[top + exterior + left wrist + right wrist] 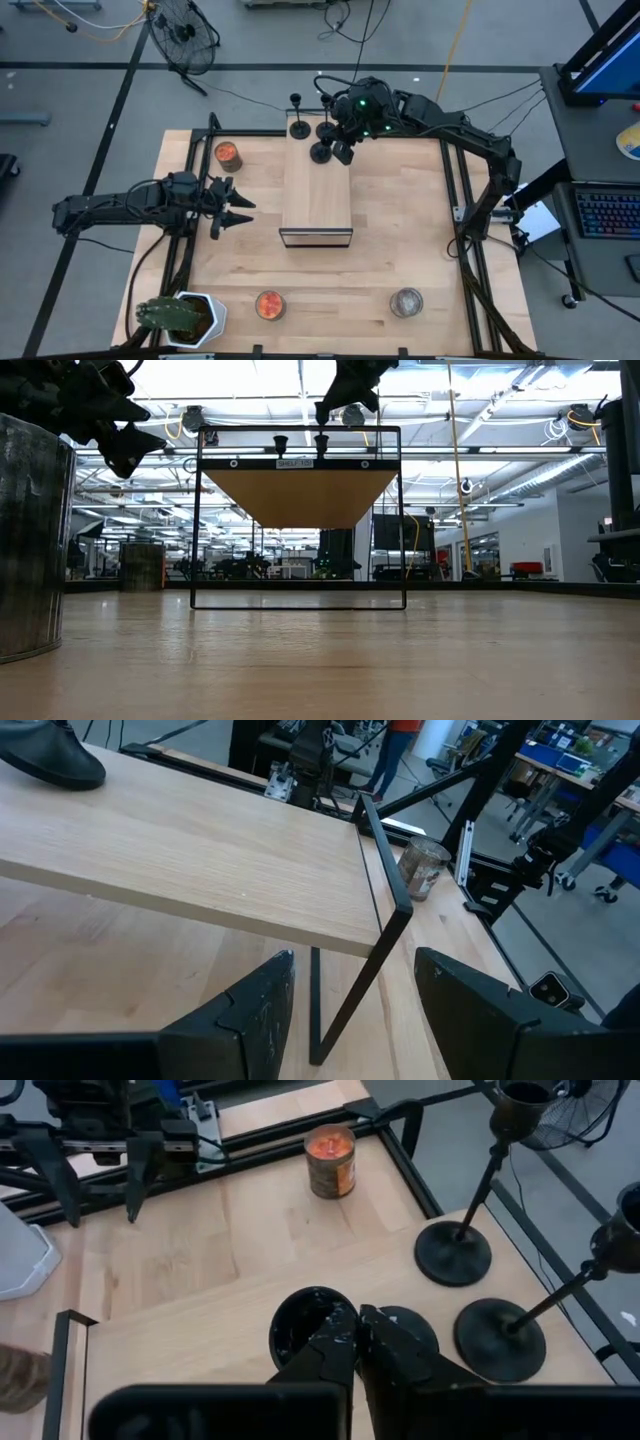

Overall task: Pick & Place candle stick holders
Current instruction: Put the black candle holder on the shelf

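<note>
A wooden shelf [316, 195] on a black frame stands mid-table. Two black candle stick holders [298, 128] [327, 130] stand upright on their disc bases at its far end; they also show in the right wrist view [453, 1252] [500, 1338]. My right gripper [345, 150] [358, 1330] is shut on a third holder over that end; its cup [300, 1325] and disc base [415, 1325] show on either side of the fingertips. My left gripper [235, 210] [355, 1010] is open and empty beside the shelf's left side. My right gripper comes from above, slanting toward the table's left, its fingers [335, 1345] shut around the third holder between cup and base. The fingertips hide the stem. The holder sits tilted in the hold. Whether its base [320, 152] rests on the shelf I cannot tell.
An orange candle jar [228, 155] stands left of the shelf's far end. At the near edge stand another orange jar [270, 304], a glass jar [406, 301] and a potted cactus [180, 318]. A metal can [30, 540] fills the low view's left.
</note>
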{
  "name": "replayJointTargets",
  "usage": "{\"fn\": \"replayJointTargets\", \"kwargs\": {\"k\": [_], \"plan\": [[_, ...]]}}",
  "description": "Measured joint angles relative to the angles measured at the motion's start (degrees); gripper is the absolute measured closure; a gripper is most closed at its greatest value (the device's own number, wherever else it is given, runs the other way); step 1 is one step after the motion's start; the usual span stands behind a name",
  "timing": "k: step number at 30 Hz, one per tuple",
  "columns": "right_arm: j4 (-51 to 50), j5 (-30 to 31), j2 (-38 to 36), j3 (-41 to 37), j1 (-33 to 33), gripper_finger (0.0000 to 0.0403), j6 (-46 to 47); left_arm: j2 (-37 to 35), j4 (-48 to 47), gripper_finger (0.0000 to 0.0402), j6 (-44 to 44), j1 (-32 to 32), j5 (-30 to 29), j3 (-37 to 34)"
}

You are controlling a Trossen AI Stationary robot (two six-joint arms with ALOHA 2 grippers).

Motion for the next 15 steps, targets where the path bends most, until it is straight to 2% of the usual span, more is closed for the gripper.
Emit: {"fn": "replayJointTargets", "kwargs": {"k": [13, 15], "plan": [[1.9, -0.09, 0.2, -0.08, 0.0, 0.0402, -1.22, 0.0, 0.0, 0.0188, 0.79, 0.0, 0.0, 0.0], [1.95, -1.72, 0.2, -0.08, -0.03, 0.0401, -2.15, 0.0, 0.0, 0.0188, 0.79, 0.0, 0.0, 0.0]]}}
